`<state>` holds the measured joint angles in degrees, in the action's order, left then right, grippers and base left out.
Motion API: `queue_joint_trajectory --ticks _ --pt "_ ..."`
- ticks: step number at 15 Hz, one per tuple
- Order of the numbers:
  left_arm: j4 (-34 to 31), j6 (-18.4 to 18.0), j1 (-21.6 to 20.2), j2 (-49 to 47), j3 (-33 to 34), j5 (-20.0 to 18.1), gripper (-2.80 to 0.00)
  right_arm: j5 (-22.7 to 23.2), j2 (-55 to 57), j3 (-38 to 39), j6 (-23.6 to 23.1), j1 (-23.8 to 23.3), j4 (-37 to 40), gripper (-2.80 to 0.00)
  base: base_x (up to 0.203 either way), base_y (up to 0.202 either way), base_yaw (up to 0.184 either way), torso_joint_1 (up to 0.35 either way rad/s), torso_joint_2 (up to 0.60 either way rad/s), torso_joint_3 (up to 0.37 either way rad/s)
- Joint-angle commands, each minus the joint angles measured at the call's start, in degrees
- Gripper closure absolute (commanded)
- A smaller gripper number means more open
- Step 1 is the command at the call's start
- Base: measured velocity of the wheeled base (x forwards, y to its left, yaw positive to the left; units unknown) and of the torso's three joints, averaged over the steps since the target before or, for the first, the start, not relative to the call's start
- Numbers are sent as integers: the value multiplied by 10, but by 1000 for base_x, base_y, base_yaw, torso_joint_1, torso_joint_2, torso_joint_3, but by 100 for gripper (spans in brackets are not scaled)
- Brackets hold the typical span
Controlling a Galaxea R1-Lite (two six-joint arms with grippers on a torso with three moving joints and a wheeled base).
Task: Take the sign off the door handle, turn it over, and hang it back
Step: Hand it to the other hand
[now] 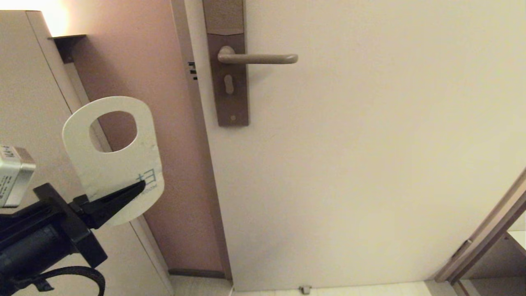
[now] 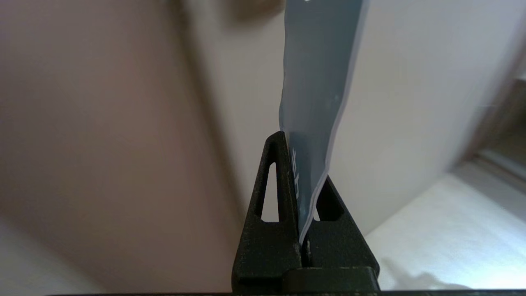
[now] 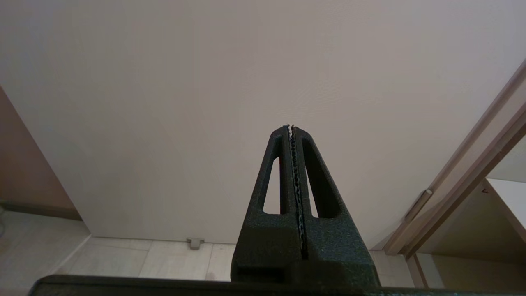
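Sign (image 1: 111, 164) lettering behind left tool (image 1: 139, 187)

Door stop (image 1: 304, 290) on tiled floor (image 1: 370, 290)

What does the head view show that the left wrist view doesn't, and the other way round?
Only the head view shows the door handle bare on its backplate, the sign's white face with its oval hole, and the sign held well left of and below the handle. Only the left wrist view shows the sign's teal-blue side, edge-on between the fingers. Both show the left gripper shut on the sign's lower end, and the pale door behind it.
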<state>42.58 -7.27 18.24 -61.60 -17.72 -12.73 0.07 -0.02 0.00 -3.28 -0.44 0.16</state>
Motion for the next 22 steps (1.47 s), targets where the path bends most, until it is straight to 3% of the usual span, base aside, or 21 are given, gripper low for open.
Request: queue_joint_trajectory --ticks 1,4,8,13,18,22 --pt "3 3 -39 43 43 2 0 0 0 0 -1 0 0 0 0 0 0 0 0 0" --pt "4 9 -72 105 112 14 0 0 0 0 -1 0 0 0 0 0 0 0 0 0" --pt "-3 11 -118 167 174 80 0 0 0 0 -1 0 0 0 0 0 0 0 0 0" --pt "-134 42 -180 317 177 92 0 0 0 0 -1 0 0 0 0 0 0 0 0 0" --pt "-268 25 -191 479 177 95 0 0 0 0 -1 0 0 0 0 0 0 0 0 0" --pt "-366 -3 -189 556 177 96 0 0 0 0 -1 0 0 0 0 0 0 0 0 0"
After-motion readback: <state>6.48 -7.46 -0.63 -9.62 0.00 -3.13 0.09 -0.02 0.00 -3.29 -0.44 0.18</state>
